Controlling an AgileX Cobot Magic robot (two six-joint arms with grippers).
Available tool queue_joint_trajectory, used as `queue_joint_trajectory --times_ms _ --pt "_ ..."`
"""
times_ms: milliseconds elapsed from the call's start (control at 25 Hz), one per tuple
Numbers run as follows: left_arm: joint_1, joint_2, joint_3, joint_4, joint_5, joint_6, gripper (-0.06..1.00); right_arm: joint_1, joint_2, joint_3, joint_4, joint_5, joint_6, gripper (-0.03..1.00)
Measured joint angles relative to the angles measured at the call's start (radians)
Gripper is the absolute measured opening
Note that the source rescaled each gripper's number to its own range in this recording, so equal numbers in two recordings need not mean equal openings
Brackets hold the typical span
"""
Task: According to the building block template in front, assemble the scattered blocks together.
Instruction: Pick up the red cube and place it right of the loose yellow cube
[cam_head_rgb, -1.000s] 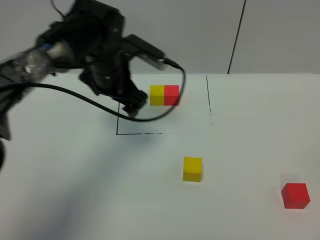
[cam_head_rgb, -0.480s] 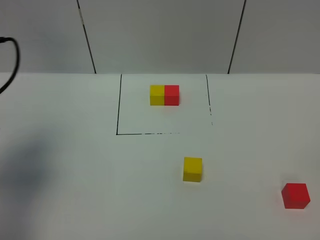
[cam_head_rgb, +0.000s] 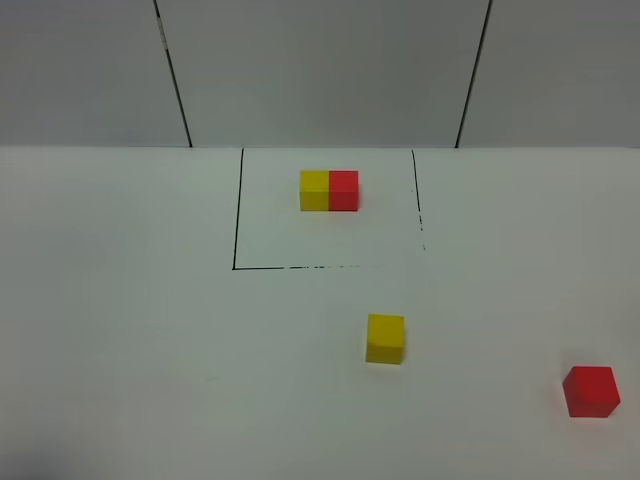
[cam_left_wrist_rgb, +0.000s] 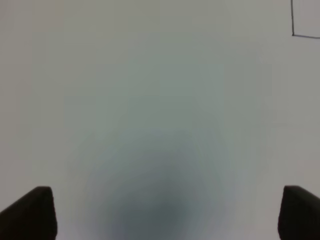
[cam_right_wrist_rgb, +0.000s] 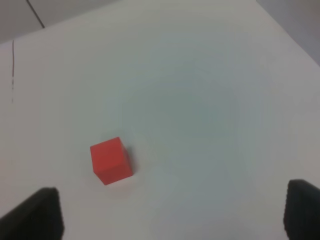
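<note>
The building block template (cam_head_rgb: 329, 190), a small yellow cube joined to a small red cube, sits inside a black-lined square at the back of the white table. The loose yellow cube (cam_head_rgb: 385, 338) stands in front of that square. The loose red cube (cam_head_rgb: 591, 391) stands at the front right; it also shows in the right wrist view (cam_right_wrist_rgb: 110, 160). No arm shows in the exterior view. My left gripper (cam_left_wrist_rgb: 170, 212) is open over bare table, empty. My right gripper (cam_right_wrist_rgb: 172, 212) is open and empty, short of the red cube.
The black outline (cam_head_rgb: 238, 235) frames the template; one corner of it shows in the left wrist view (cam_left_wrist_rgb: 295, 32). A grey panelled wall (cam_head_rgb: 320, 70) rises behind the table. The table's right edge shows in the right wrist view (cam_right_wrist_rgb: 290, 35).
The left arm, which stood over the outline's left side a second ago, has pulled back to the left and left the exterior view. The blocks have not moved.
</note>
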Motion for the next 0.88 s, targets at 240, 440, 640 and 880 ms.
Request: queue_joint_trajectory --times_ms 240,440,640,880 --pt "0.000 -0.211 0.151 -0.052 0.004 0.022 0.84 0.000 0.000 0.000 0.000 0.000 0.000 0.76" --pt "0.000 -0.319 0.240 -0.162 -0.004 0.105 0.80 0.000 0.000 0.000 0.000 0.000 0.000 0.76" --pt "0.000 -0.416 0.295 -0.257 -0.021 0.182 0.71 0.000 0.000 0.000 0.000 0.000 0.000 0.76" --pt "0.000 -0.486 0.306 -0.291 -0.016 0.219 0.60 0.000 0.000 0.000 0.000 0.000 0.000 0.76"
